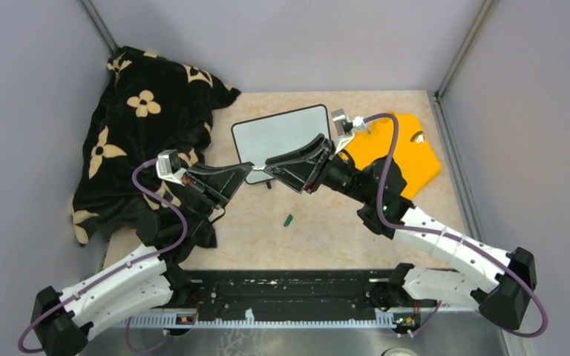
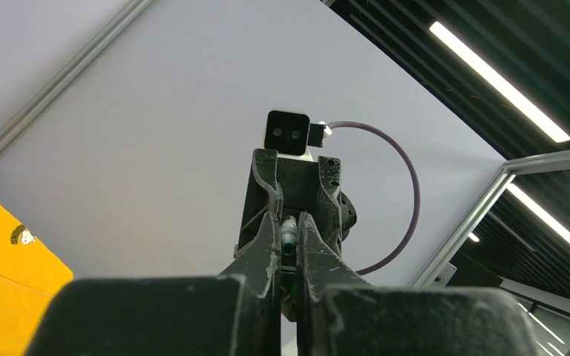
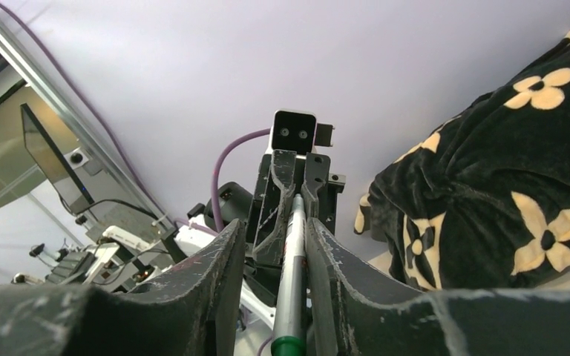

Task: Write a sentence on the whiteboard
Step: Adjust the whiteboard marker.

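Whiteboard: the whiteboard [image 1: 282, 133] lies flat on the bench [image 1: 341, 230], past the middle. Its long side runs left to right, and it looks blank.
Left fingers: the left fingers [image 1: 230, 178] are closed tight on one end of the marker [image 3: 292, 282].
Right fingers: the right fingers [image 1: 297, 159] sit on either side of the marker's barrel. I cannot tell whether they actually clamp it.
Key relation: the two sets of fingertips meet nose to nose above the board's near edge. The board lies just beyond and below them. The marker's long axis runs from one arm to the other, roughly along that near edge.
Nearer arm: judged from above, the right arm, which reaches in by the board's right near corner.
Top view only: board, green cap [image 1: 288, 219] loose on the bench nearer the arms. Also in one wrist view each: yellow shirt [image 1: 408, 156], black flowered blanket [image 1: 141, 141].
Wrist views: the marker between the fingers. Neither shows the board.
Next move, as a judgement: the marker must turn tip-down toward the board.
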Robot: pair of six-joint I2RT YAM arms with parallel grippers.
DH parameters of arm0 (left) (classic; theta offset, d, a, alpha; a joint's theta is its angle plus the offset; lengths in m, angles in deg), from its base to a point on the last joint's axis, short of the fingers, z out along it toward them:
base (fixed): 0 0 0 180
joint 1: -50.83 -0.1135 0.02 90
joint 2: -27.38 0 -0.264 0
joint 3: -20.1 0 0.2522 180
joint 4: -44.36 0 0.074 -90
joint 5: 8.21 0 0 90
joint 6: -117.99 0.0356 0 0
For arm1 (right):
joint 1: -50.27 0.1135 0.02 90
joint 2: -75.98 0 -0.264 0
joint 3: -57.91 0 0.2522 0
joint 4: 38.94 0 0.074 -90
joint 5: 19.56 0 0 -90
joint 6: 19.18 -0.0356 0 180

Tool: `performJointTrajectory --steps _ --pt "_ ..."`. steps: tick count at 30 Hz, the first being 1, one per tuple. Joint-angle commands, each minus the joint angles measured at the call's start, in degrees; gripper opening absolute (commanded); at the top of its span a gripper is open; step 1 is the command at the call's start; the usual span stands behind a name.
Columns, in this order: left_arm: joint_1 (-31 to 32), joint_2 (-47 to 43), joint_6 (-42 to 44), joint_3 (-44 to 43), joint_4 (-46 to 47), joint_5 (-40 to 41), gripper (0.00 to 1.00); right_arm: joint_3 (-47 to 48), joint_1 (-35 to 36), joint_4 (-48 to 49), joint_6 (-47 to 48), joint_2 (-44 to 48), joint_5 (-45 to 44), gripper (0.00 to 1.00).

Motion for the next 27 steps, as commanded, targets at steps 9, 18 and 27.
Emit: performJointTrajectory --steps 9,18,27 --pt "-0.2 0.6 1.0 -3.6 -0.6 -0.8 0.0 3.3 0.4 -0.3 0.9 -0.3 -1.9 0.22" --pt "-0.2 1.2 0.9 -3.8 -1.0 -1.3 0.0 3.4 0.4 -0.6 1.2 -0.2 -2.5 0.2" --pt "-0.2 1.5 0.6 -3.4 -1.4 -1.2 0.0 2.9 0.4 1.0 0.6 0.0 -2.8 0.17"
